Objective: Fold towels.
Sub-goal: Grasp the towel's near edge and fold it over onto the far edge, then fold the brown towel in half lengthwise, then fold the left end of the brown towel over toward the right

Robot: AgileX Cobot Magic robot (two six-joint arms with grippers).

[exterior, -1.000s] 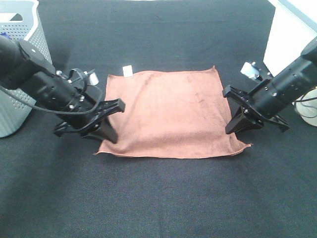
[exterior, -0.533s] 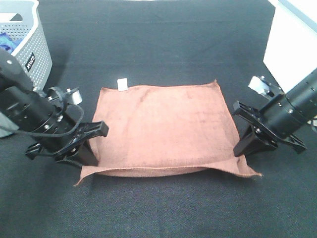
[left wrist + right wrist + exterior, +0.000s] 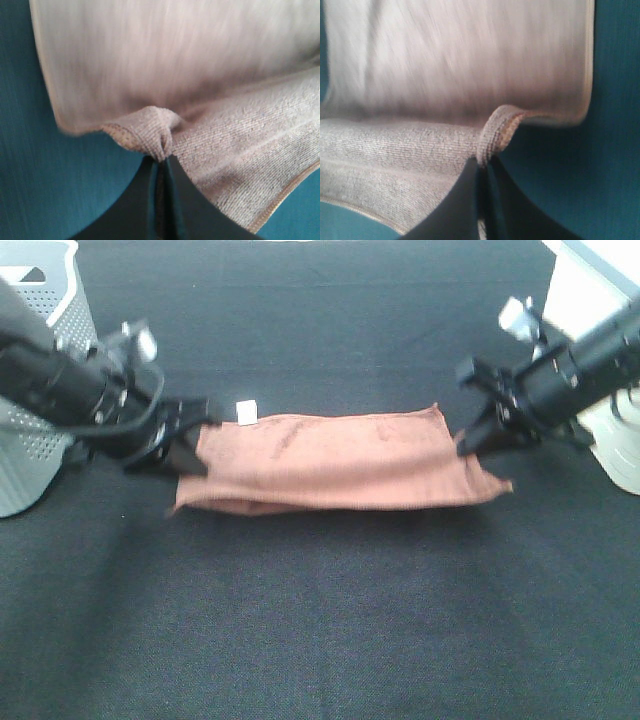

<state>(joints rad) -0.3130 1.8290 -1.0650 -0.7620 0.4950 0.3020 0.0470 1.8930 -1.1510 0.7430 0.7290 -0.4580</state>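
Exterior high, rust terry towel (image 3: pixel 340 458), seemingly doubled

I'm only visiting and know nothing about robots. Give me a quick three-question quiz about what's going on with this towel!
1. True or false: the left gripper and right gripper each pinch the towel.
2. The towel is: A) spread flat in one layer B) doubled over itself C) rolled into a ball.
3. What colour is the towel's small tag?
Key: 1 true; 2 B; 3 white.
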